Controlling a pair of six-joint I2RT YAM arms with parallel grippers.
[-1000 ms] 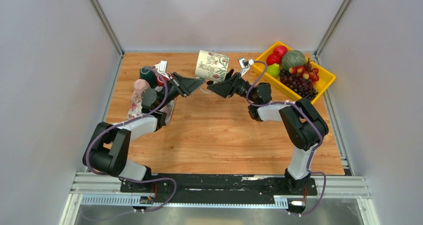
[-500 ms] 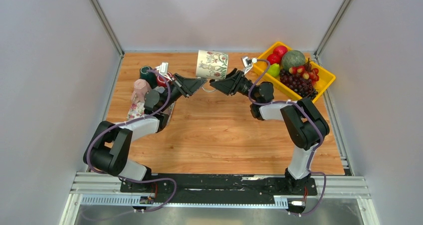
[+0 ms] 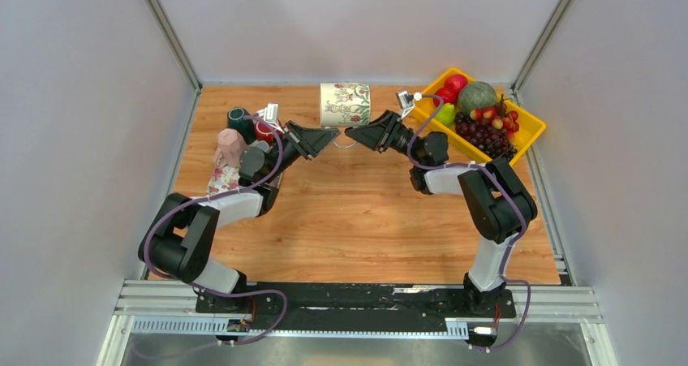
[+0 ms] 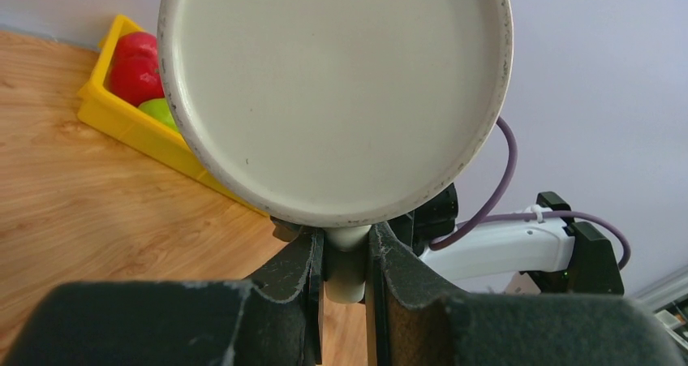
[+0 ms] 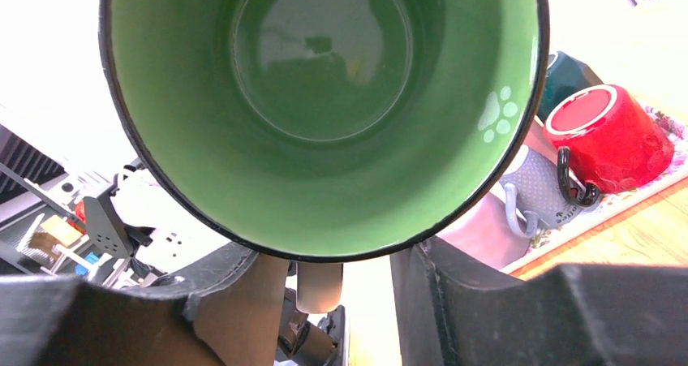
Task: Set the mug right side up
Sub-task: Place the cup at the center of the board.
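Floral ceramic mug (image 3: 345, 105) has levelled onto its side in the air above the far table (image 3: 349, 220), my left gripper (image 4: 344, 260) clamped on its handle (image 5: 318, 286), while my right gripper (image 5: 337, 277) has moved in around that handle, jaws narrowing but not yet gripping, so I judge a handover is near.

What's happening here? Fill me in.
Both arms are at the floral mug, held off the table on its side. The left gripper is clamped on its handle from the base end. The right gripper sits at the green open end, jaws open either side of the handle. The mug is not upright.
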